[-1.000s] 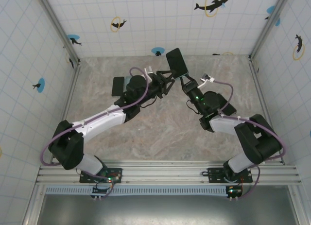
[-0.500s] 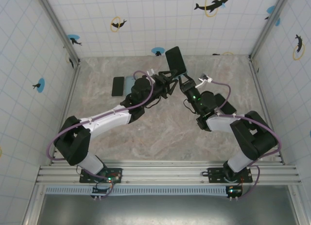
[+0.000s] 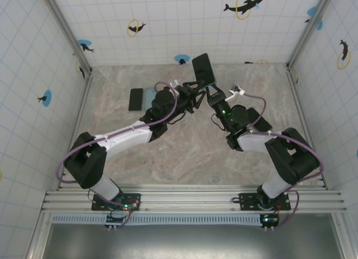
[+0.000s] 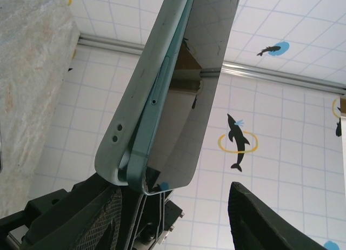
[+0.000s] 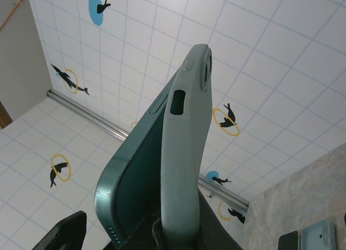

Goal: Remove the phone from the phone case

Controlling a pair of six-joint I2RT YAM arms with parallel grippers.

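Since the right gripper (image 3: 212, 94) is clamped on the case (image 4: 143, 88), upright above the table's (image 3: 184, 152) far edge, the left gripper (image 3: 192, 97), jaws apart beside it, should pinch the stiff, slick phone (image 4: 208, 72) by its freed edges; the soft case likely flexes.

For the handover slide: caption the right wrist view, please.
Right gripper clamps a pale green rubbery phone case; one near corner of the slim teal phone stands clear of it.
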